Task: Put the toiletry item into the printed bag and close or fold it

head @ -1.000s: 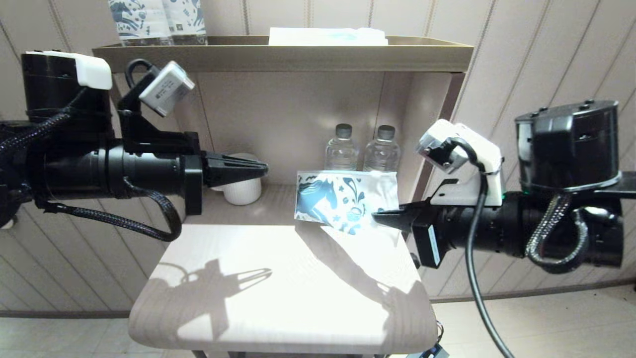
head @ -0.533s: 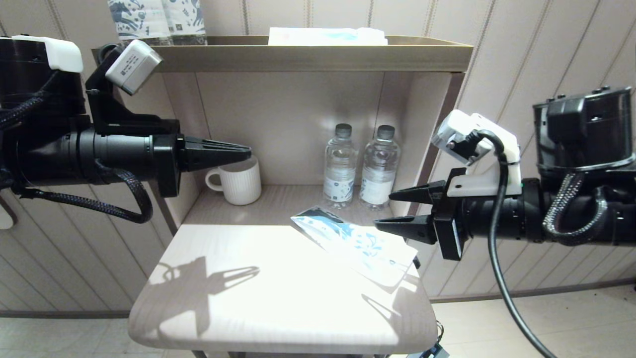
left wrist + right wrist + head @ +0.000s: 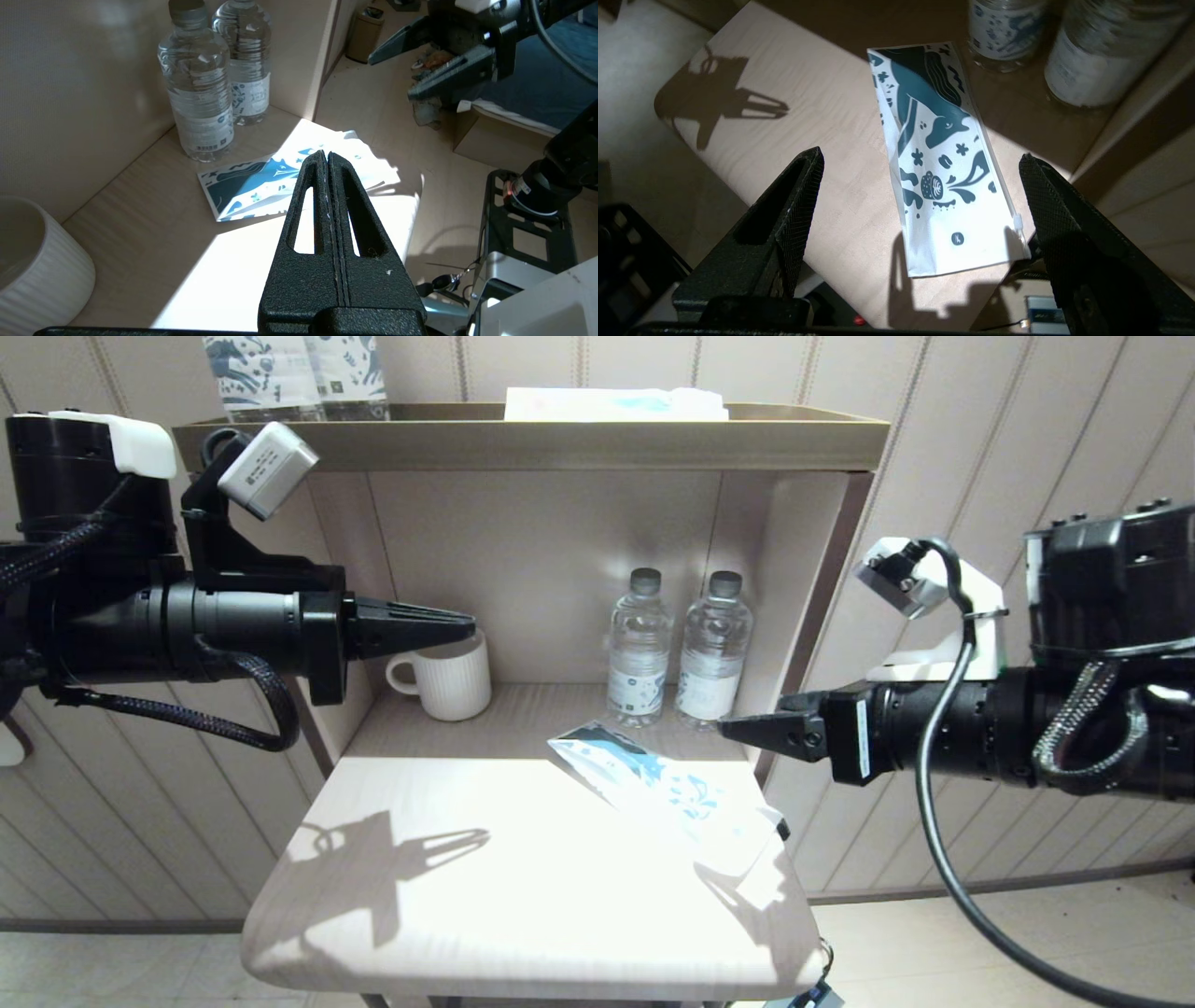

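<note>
Bag (image 3: 667, 787) lies flat at the table's (image 3: 448, 896) right edge, free of both arms. Right gripper (image 3: 920, 210) hangs above it, jaws wide. Left gripper (image 3: 462, 625) closed, empty, near mug (image 3: 453, 679). Toothbrush unseen.

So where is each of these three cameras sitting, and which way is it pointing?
Head view: up on the robot's head, looking forward and down at the table; both arms show, left gripper near the mug, right gripper above the printed bag.
Left wrist view: behind the left gripper's closed fingers, facing the bag, the water bottles and the right gripper.
Right wrist view: behind the right gripper's spread fingers, looking down on the bag.
All three share the printed bag and bottles.
</note>
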Robot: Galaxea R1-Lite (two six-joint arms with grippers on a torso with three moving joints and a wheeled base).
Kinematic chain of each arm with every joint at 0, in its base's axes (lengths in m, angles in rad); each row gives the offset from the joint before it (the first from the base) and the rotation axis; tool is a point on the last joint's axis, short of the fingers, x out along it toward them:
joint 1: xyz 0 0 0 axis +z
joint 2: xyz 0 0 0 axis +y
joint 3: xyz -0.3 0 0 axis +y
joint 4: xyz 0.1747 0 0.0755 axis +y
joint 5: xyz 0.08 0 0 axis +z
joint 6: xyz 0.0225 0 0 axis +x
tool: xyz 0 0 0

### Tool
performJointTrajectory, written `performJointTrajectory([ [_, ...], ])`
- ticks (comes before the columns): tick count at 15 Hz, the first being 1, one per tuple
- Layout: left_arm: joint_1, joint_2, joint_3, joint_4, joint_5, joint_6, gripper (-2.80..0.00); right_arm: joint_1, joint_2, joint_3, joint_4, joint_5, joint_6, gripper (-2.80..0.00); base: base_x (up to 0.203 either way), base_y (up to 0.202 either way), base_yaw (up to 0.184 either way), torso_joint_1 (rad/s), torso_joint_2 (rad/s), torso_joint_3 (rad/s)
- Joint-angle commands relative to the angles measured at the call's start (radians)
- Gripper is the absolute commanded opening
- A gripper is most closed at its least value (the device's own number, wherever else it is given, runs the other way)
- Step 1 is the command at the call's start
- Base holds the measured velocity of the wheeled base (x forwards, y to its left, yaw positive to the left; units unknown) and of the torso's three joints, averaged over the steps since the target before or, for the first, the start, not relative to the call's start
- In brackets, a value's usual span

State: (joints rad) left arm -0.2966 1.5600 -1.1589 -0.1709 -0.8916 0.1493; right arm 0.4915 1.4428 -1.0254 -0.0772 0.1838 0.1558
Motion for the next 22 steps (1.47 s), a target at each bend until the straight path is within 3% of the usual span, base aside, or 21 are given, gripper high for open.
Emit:
performJointTrajectory([
  [1,-0.001,0.003,0.0,0.001,-0.004,0.0,-2.8,0.002,-0.037,0.017,0.051,-0.04,0.303,0.0,0.0,0.0,0.0,0.0,0.0,0.0],
  [2,-0.003,0.003,0.002,0.001,-0.004,-0.005,-2.8,0.007,-0.039,0.023,0.119,-0.052,0.41,0.0,0.0,0.0,0.0,0.0,0.0,0.0],
  [5,-0.003,-0.002,0.002,0.003,0.003,-0.022,-2.8,0.011,-0.025,0.063,0.167,-0.061,0.45,0.0,0.0,0.0,0.0,0.0,0.0,0.0],
  [9,0.002,-0.096,0.088,0.052,0.078,-0.052,-2.8,0.032,-0.107,0.112,0.17,-0.074,0.444,0.0,0.0,0.0,0.0,0.0,0.0,0.0],
  [13,0.048,-0.321,0.253,0.08,0.159,-0.053,-2.8,0.114,-0.271,0.184,0.188,-0.225,0.308,0.0,0.0,0.0,0.0,0.0,0.0,0.0],
  [16,0.128,-0.563,0.299,0.242,0.28,-0.081,-2.8,0.12,-0.461,0.183,0.328,-0.307,0.253,0.0,0.0,0.0,0.0,0.0,0.0,0.0],
  [19,0.247,-0.793,0.319,0.496,0.4,-0.138,-2.8,0.118,-0.69,0.179,0.507,-0.474,0.238,0.0,0.0,0.0,0.0,0.0,0.0,0.0],
  [20,0.266,-0.866,0.338,0.565,0.449,-0.155,-2.8,0.091,-0.766,0.184,0.558,-0.526,0.237,0.0,0.0,0.0,0.0,0.0,0.0,0.0],
  [22,0.283,-0.995,0.394,0.652,0.509,-0.174,-2.8,-0.075,-0.849,0.192,0.629,-0.564,0.234,0.0,0.0,0.0,0.0,0.0,0.0,0.0],
])
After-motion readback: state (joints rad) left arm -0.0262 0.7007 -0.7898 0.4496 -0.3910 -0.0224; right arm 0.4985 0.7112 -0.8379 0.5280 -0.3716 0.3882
